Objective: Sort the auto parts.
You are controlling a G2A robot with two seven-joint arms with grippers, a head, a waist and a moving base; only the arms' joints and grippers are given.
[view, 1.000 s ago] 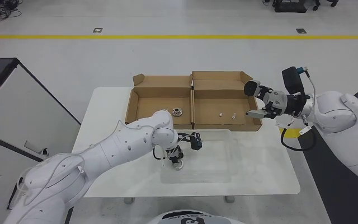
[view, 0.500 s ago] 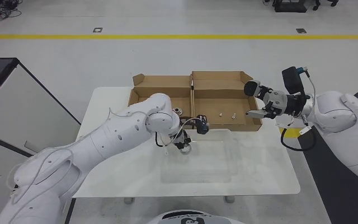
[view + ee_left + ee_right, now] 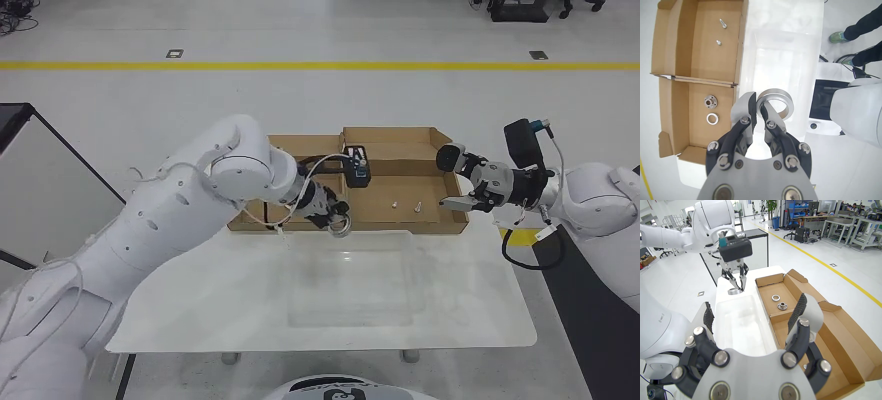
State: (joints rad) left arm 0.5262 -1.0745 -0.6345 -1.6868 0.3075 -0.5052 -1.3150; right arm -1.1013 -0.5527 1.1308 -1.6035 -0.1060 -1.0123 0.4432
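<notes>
Pinching the wall of a big metal ring (image 3: 776, 93), left gripper (image 3: 758, 103) is clamped on it, one finger inside and one outside. It holds the ring above the table at the clear tray (image 3: 783, 56) edge, just beside the left cardboard box (image 3: 693, 128). That box contains a small ring (image 3: 712, 118) and a flanged hub (image 3: 710, 101). Right gripper (image 3: 755, 302) hangs with its fingers spread wide at the right cardboard box (image 3: 840, 351) outer end.
</notes>
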